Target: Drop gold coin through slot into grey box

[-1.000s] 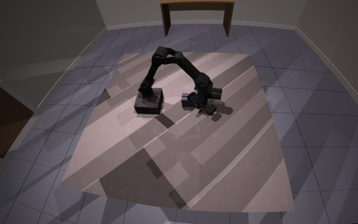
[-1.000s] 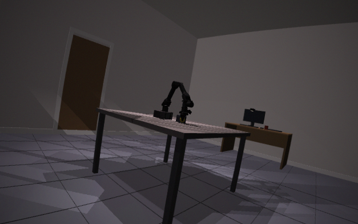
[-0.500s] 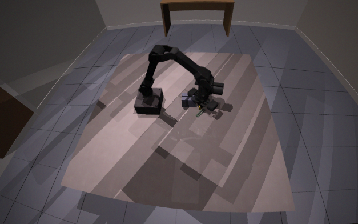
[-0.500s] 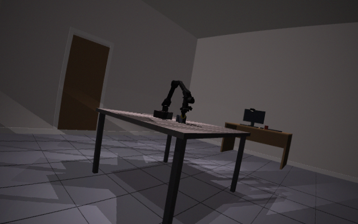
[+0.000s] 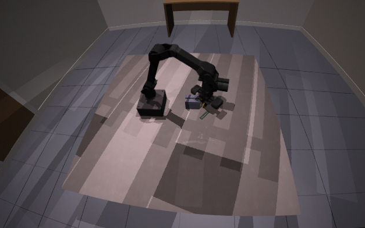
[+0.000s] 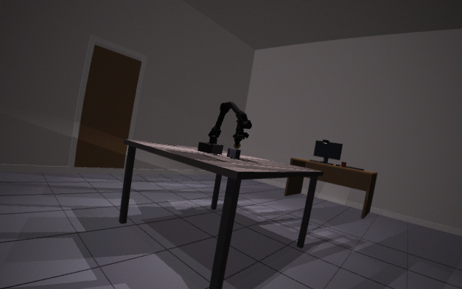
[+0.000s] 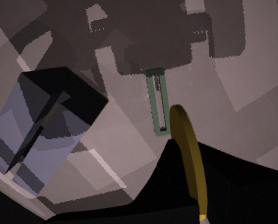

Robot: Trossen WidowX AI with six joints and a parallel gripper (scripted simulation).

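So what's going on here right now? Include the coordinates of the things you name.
The arm's gripper [image 5: 205, 102] [image 6: 236, 144] is shut on the gold coin [image 5: 204, 105] [image 6: 239, 146] [image 7: 189, 155], holding it on edge, up off the table [image 5: 119, 163] [image 6: 210, 166]. The green holder [image 5: 204, 115] [image 7: 152, 102] has nothing in it. Beside it sits the grey box [image 5: 192, 103] [image 6: 233, 153] [image 7: 65, 150], its lid slot facing up. The coin is out of its holder but not in the box; carrying it over and lining it up with the slot is still to do.

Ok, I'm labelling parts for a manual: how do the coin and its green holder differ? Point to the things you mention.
The coin [image 5: 204, 105] [image 7: 187, 155] is gold, the holder [image 5: 202, 117] [image 7: 151, 100] green. The coin is a round disc, the holder a narrow rectangular frame. The coin is clamped in the hand [image 5: 204, 104] [image 6: 237, 144] [image 7: 187, 172], raised; the holder lies on the table [image 5: 119, 163] [image 6: 180, 156] [image 7: 230, 130]. Both are slim.
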